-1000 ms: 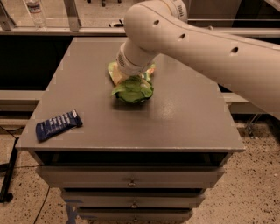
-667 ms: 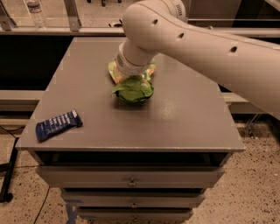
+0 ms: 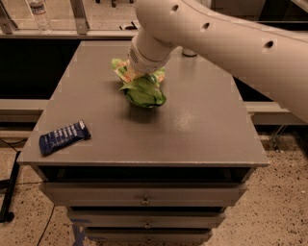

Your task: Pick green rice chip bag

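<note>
The green rice chip bag (image 3: 144, 92) is crumpled and hangs under my wrist over the middle back of the grey table (image 3: 202, 125), with a shadow on the top just below it. My gripper (image 3: 143, 77) comes down from above and is shut on the bag's top. The white arm hides most of the fingers.
A dark blue wrapped bar (image 3: 64, 137) lies near the table's front left corner. Drawers (image 3: 144, 197) sit under the tabletop. A plastic bottle (image 3: 38, 12) stands behind the rail at the far left. A small round object (image 3: 189, 52) sits at the back of the table by the arm.
The bag has moved a little up and to the left with the gripper, and looks more crumpled. The blue bar has not moved.
</note>
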`<state>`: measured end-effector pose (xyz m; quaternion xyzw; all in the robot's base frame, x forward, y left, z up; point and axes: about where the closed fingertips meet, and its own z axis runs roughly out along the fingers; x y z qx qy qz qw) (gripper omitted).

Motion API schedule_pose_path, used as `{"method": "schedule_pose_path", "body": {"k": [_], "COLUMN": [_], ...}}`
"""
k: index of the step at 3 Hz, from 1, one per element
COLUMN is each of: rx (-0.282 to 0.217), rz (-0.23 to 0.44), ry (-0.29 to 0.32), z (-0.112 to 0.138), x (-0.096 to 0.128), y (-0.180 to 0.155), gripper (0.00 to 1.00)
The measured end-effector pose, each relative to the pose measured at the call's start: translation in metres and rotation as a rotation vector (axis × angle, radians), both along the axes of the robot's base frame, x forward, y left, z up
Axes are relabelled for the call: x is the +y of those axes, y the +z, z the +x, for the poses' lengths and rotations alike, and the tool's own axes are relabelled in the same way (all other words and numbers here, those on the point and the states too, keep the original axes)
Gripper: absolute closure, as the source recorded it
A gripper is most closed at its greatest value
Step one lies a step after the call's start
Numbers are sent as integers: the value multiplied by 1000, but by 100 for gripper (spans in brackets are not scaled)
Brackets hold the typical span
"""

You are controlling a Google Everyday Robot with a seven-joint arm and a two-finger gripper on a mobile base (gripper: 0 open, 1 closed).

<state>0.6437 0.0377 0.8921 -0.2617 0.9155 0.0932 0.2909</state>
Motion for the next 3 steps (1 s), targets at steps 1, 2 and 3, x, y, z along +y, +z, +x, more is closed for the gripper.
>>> {"method": "schedule_pose_path", "body": {"k": [1, 2, 3], "rx": [-54, -89, -121], "rz": [-19, -29, -31], "ry": [32, 59, 77], "z": [-1, -1, -2], "x": [-7, -11, -17], "y": [37, 63, 84], "gripper": [100, 100, 100]}}
